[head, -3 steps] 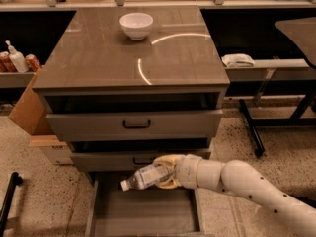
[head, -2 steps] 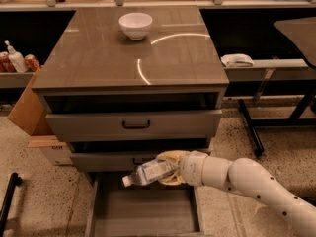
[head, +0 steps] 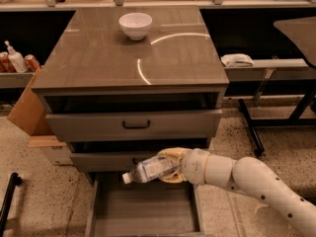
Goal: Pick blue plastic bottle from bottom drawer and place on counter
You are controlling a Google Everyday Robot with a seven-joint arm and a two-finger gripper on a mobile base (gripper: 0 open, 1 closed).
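Clear plastic bottle [head: 148, 169] lies sideways in the tool [head: 167, 166], which is clamped around its base end. Cap points left, hanging over the open drawer [head: 143, 212]. Can't make out the label's writing. Bowl [head: 135, 24] sits on the worktop [head: 123, 58].

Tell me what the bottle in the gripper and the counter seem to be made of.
The bottle is probably thin clear plastic: see-through body, white cap. The gripper holds it above the open bottom drawer. The counter is glossy grey-brown, perhaps laminate: faint grain, curved glints.
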